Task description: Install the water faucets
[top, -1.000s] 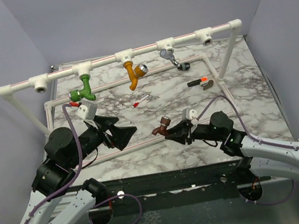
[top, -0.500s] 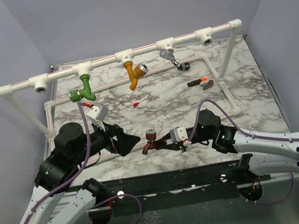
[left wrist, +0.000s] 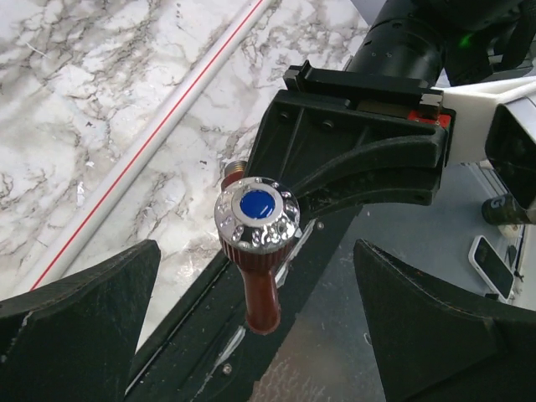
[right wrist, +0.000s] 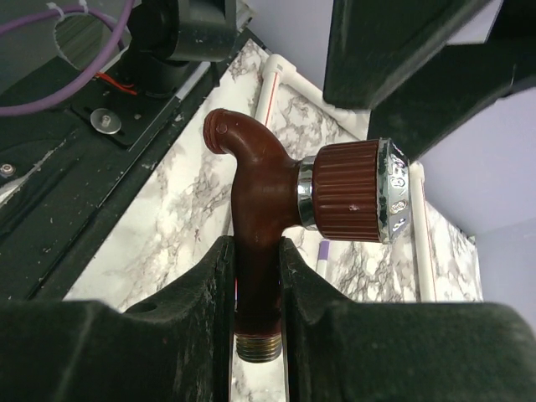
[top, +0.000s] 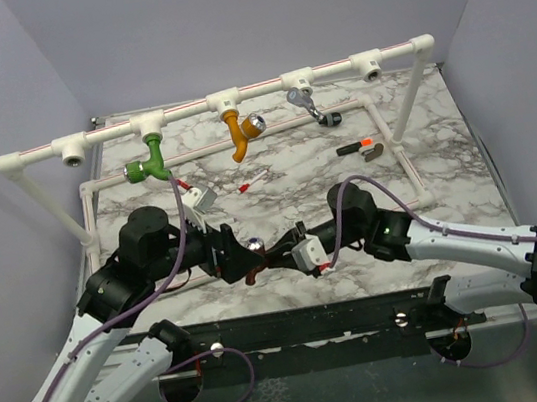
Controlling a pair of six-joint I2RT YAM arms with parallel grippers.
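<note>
Marble table seen from above, with a white pipe rail across the upper part of the frame. A green faucet, an orange faucet and a silver faucet hang from it. In the lower centre my two arms meet. My right gripper is clenched on the stem of the dark brown faucet. My left gripper is spread wide either side of its chrome knob, touching nothing. I judge this a handover: next, the left fingers must close squarely before the right lets go.
</note>
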